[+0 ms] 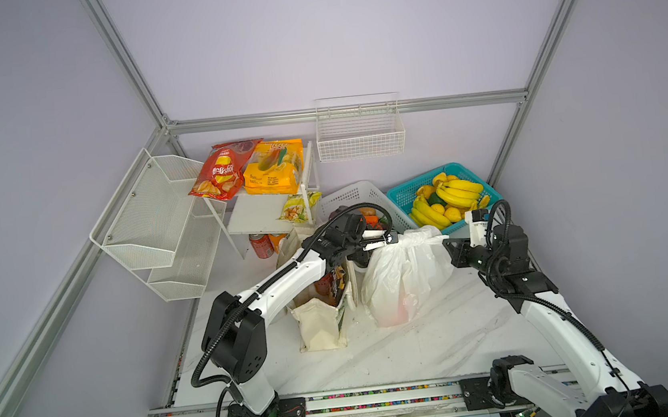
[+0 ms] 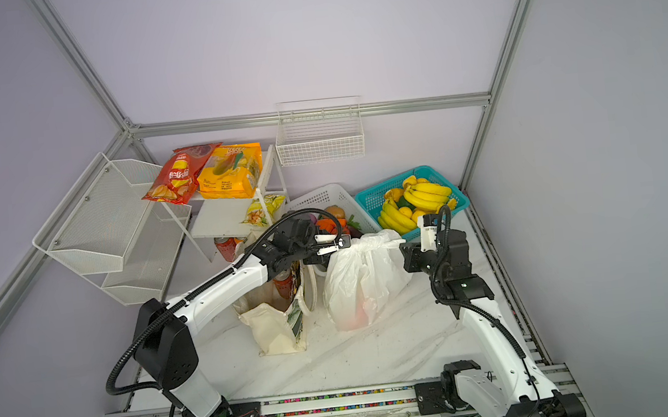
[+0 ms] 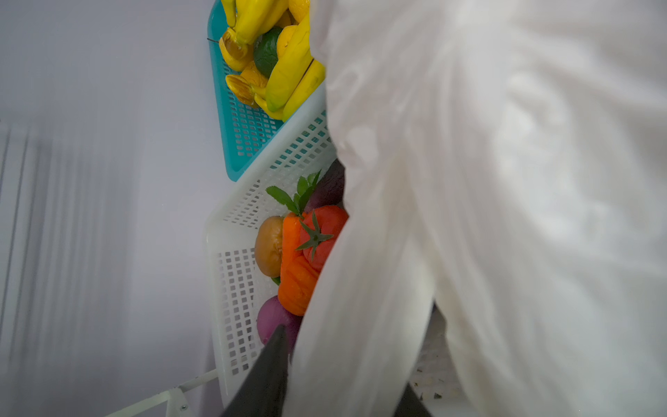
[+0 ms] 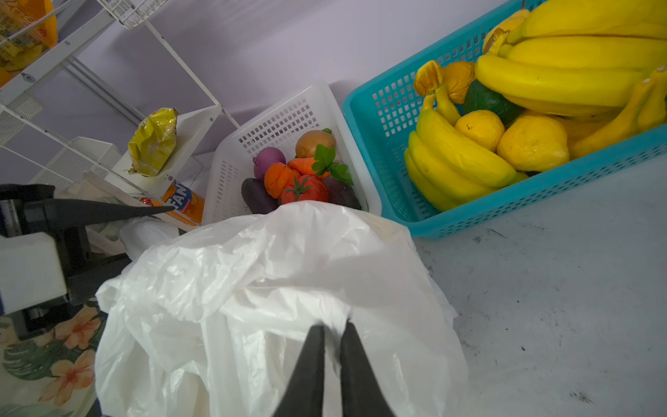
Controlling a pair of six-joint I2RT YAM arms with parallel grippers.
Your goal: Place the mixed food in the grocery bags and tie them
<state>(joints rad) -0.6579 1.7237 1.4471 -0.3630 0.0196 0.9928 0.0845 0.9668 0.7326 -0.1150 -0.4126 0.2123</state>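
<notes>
On the marble tabletop (image 1: 441,345) the cream canvas tote (image 1: 320,323) stood beside the white plastic carrier bag (image 1: 402,282), whose bunched top the left hand (image 1: 385,241) and right hand (image 4: 334,330) each pinched from opposite sides.

This looks like a robot test lab made up like a little shop. Plain pale purple walls (image 1: 327,30) sit inside a silver metal frame (image 1: 348,111). Two white and black robot arms (image 1: 281,283) are bolted to a metal rail (image 1: 384,401) by a white marble-look table (image 1: 421,347). White wire shelves (image 1: 149,219) hold snack bags.
</notes>
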